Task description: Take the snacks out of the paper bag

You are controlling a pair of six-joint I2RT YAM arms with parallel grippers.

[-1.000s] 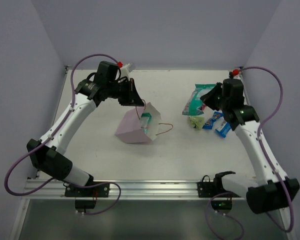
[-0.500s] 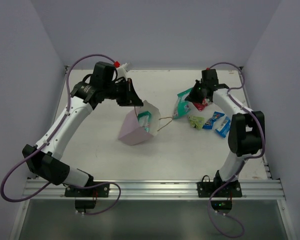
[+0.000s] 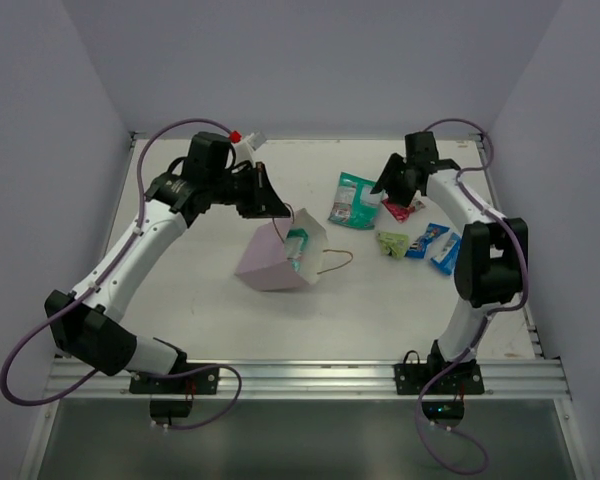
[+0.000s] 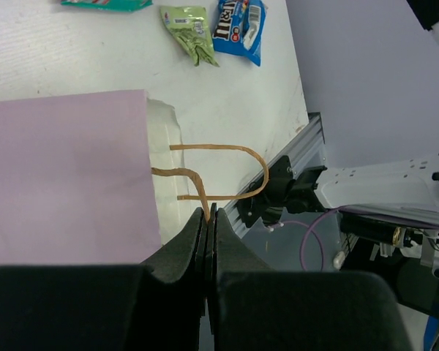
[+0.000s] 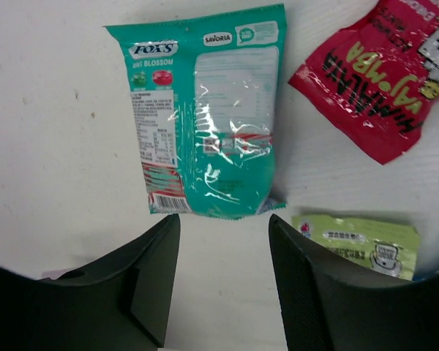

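The pale lilac paper bag (image 3: 275,262) (image 4: 66,168) leans on the table with its mouth facing right. One greenish snack packet (image 3: 296,245) shows in the mouth. My left gripper (image 3: 280,211) (image 4: 209,213) is shut on one brown cord handle (image 4: 194,183) just above the bag. A teal packet (image 3: 353,200) (image 5: 208,110) lies flat on the table. My right gripper (image 3: 385,187) (image 5: 223,227) stands open above its right edge, with nothing between its fingers. Red (image 3: 401,209) (image 5: 380,80), light green (image 3: 392,242) (image 5: 358,241) and two blue packets (image 3: 427,240) (image 3: 446,255) lie right of it.
The bag's second handle loop (image 3: 332,262) (image 4: 234,172) rests on the table toward the front rail (image 3: 300,378). Lilac walls close in the table at the back and both sides. The left wrist view also shows the green packet (image 4: 190,22) and a blue packet (image 4: 238,25).
The right gripper carried the teal packet to the left, opened and let it go; the packet now lies flat on the table. The left gripper kept hold of the bag handle.
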